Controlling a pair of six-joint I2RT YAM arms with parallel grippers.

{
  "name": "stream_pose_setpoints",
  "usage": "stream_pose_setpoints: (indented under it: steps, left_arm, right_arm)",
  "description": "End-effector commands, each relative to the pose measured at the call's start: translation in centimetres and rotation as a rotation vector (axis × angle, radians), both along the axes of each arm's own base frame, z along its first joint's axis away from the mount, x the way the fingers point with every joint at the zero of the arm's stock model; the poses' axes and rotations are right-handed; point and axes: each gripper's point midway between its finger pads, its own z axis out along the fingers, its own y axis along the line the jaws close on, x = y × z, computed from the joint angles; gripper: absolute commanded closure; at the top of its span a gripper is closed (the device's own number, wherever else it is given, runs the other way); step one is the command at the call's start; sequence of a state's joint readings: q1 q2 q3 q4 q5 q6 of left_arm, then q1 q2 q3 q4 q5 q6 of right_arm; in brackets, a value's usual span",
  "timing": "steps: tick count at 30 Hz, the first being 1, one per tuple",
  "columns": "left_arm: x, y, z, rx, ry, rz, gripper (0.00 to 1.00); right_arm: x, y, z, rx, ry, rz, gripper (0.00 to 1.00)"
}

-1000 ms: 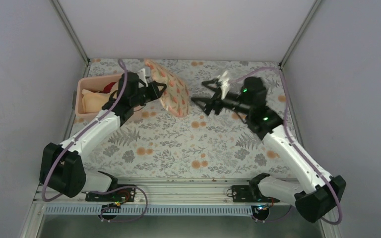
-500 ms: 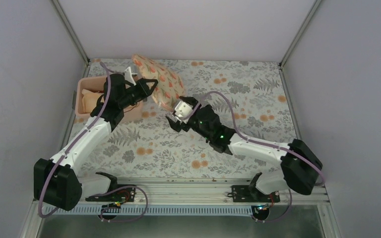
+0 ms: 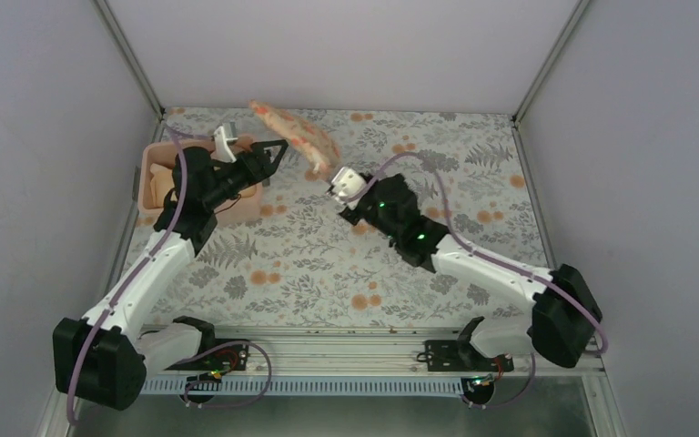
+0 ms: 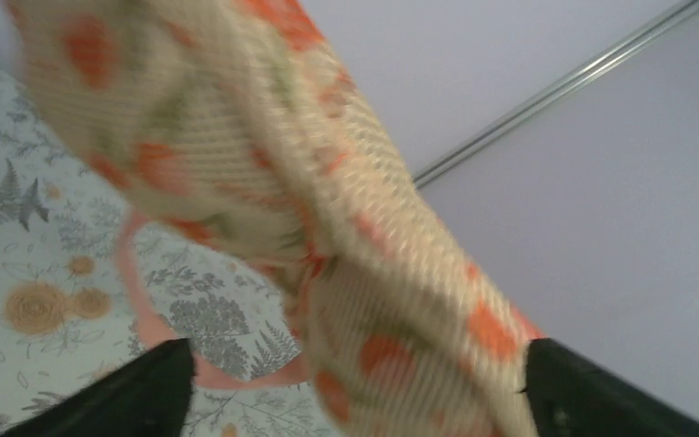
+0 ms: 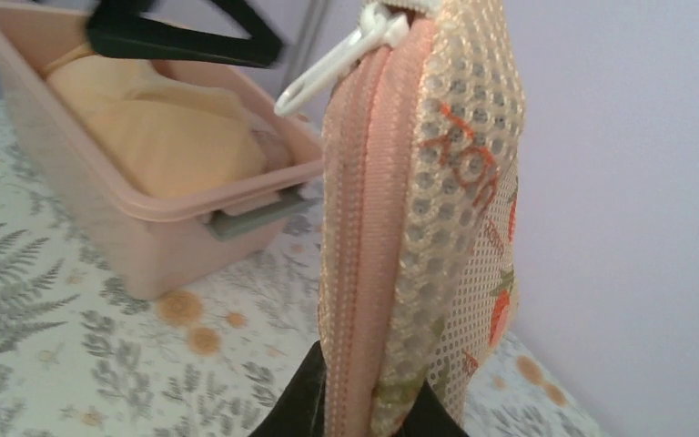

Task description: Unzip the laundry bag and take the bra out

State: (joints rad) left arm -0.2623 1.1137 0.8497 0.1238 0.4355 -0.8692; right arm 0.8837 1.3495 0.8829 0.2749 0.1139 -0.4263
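right gripper [image 5: 361, 411] pinches the lower edge of the bag [image 5: 419, 228], holding it on edge above the table, zip apparently shut. left gripper [image 4: 357, 357] gapes wide beside it, holding nothing. it should grip the bag's far end again so the right can let go. bra unseen, likely inside. behind, a pink bin [image 5: 146, 246] crowds the left arm.

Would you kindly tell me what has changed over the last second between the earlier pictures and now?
The right gripper swung in from the right side and shut on the lower end of the laundry bag. The left gripper, which had been holding the bag, opened and let go. The bag rose and turned more edge-on to the top camera. The pink bin and its contents stayed put.
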Motion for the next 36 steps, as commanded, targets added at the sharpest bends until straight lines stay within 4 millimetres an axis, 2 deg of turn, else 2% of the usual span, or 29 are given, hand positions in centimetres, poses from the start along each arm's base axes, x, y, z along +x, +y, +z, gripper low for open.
stream_pose_setpoints:
  steps: [1, 6, 8, 9, 12, 13, 16, 20, 23, 28, 30, 32, 33, 36]
  left_arm:
    - [-1.8, 0.6, 3.0, 0.034, -0.194, -0.055, 0.01]
    - [-4.4, 2.4, 7.2, 0.190, -0.489, -0.075, 0.00]
    - [-6.2, 2.4, 8.7, 0.315, -0.670, -0.115, 0.00]
    - [-7.9, 1.7, 9.4, 0.394, -0.797, -0.175, 0.00]
    - [-11.9, -0.2, 7.9, 0.628, -1.074, -0.382, 0.00]
    - [-12.6, -0.5, 7.1, 0.694, -1.126, -0.428, 0.00]
    - [-12.9, -0.9, 4.2, 0.938, -1.227, -0.513, 0.00]
    - [-12.7, -1.2, -0.6, 1.207, -1.205, -0.685, 0.00]
    - [-13.2, -2.1, -1.9, 1.226, -1.163, -0.773, 0.00]
    - [-12.8, -3.4, -1.7, 1.185, -1.153, -0.758, 0.00]
    - [-13.1, -3.7, -2.1, 1.181, -1.154, -0.783, 0.06]
    - [-13.5, -4.0, -2.8, 1.181, -1.162, -0.822, 0.19]
    - [-13.8, -4.1, -3.0, 1.179, -1.168, -0.838, 0.29]
    - [-14.1, -4.4, -2.9, 1.157, -1.172, -0.851, 0.71]
  right_arm:
    - [0.6, -3.7, 2.9, 0.050, -0.021, 0.043, 0.97]
    - [0.2, -6.8, 3.1, -0.013, -0.002, 0.178, 0.97]
    - [-0.5, -7.4, 2.3, -0.069, 0.034, 0.239, 0.97]
    - [-1.2, -7.3, 2.1, -0.093, 0.038, 0.292, 0.97]
    - [-2.9, -6.8, 1.3, -0.168, 0.062, 0.413, 0.97]
    - [-3.3, -6.6, 0.9, -0.182, 0.092, 0.441, 0.97]
    - [-4.7, -6.0, 0.6, -0.212, 0.131, 0.503, 0.97]
    - [-7.3, -4.8, 1.4, -0.234, 0.091, 0.575, 0.97]
    - [-8.7, -3.8, 2.1, -0.249, 0.072, 0.602, 0.97]
    - [-10.2, -2.8, 2.1, -0.292, 0.045, 0.638, 0.97]
    - [-10.4, -2.6, 2.2, -0.300, 0.036, 0.646, 0.97]
    - [-10.6, -2.5, 2.3, -0.301, 0.025, 0.657, 0.97]
    - [-10.6, -2.5, 2.3, -0.303, 0.021, 0.657, 0.97]
    - [-10.0, -2.4, 2.0, -0.304, 0.011, 0.631, 0.97]
